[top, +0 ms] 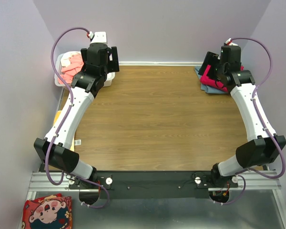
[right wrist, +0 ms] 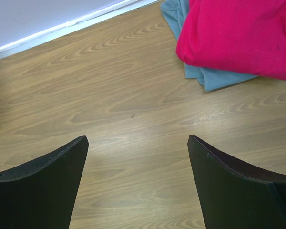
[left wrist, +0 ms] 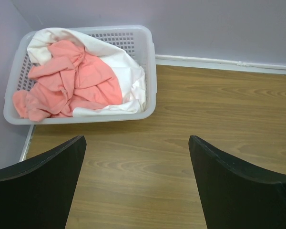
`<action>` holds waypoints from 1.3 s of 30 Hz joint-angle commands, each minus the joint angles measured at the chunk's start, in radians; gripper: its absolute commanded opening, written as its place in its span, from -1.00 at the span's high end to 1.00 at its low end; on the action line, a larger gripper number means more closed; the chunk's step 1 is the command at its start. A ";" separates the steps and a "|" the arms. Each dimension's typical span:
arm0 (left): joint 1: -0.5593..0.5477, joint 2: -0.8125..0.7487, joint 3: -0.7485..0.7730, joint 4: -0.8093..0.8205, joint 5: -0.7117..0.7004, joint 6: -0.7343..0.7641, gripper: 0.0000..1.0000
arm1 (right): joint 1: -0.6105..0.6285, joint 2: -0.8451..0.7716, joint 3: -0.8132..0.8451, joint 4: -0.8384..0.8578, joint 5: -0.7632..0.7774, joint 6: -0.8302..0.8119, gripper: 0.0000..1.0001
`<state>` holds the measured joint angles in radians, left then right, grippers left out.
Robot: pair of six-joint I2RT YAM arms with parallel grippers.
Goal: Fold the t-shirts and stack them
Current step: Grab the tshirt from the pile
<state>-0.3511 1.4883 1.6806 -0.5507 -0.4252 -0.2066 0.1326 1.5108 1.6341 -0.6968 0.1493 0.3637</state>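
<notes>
A crumpled salmon-pink t-shirt (left wrist: 71, 81) lies on a white t-shirt (left wrist: 131, 83) inside the white lattice basket (left wrist: 150, 52) at the table's far left corner; the pink cloth also shows in the top view (top: 69, 69). A folded crimson-red t-shirt (right wrist: 238, 33) lies on a folded grey-blue one (right wrist: 214, 78) at the far right; both show in the top view, the red one (top: 210, 80) above the grey-blue one (top: 206, 89). My left gripper (left wrist: 137, 143) is open and empty, on the near right of the basket. My right gripper (right wrist: 138, 143) is open and empty, just left of the stack.
Lilac walls close the table at the back and both sides. A yellow item (top: 59, 117) lies on the table along its left edge under the left arm, with a small white tag (top: 78, 141) nearby. A patterned cloth (top: 47, 212) lies below the rail at bottom left.
</notes>
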 commanded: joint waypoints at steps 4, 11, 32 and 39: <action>-0.006 -0.037 -0.005 0.020 -0.018 -0.004 -0.97 | 0.005 -0.008 -0.010 0.022 -0.027 -0.002 -0.87; -0.006 -0.037 -0.015 0.015 -0.073 -0.013 -0.79 | 0.005 -0.003 -0.003 0.023 -0.030 0.001 -0.87; 0.372 0.406 0.363 -0.074 0.193 -0.263 -0.60 | 0.010 -0.024 -0.120 0.065 -0.040 0.040 -0.86; 0.442 0.575 0.429 -0.006 0.236 -0.255 -0.57 | 0.010 -0.017 -0.167 0.086 -0.057 0.057 -0.86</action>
<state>0.0551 1.9930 2.0686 -0.6098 -0.2504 -0.4469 0.1364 1.5105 1.4979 -0.6449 0.1211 0.3954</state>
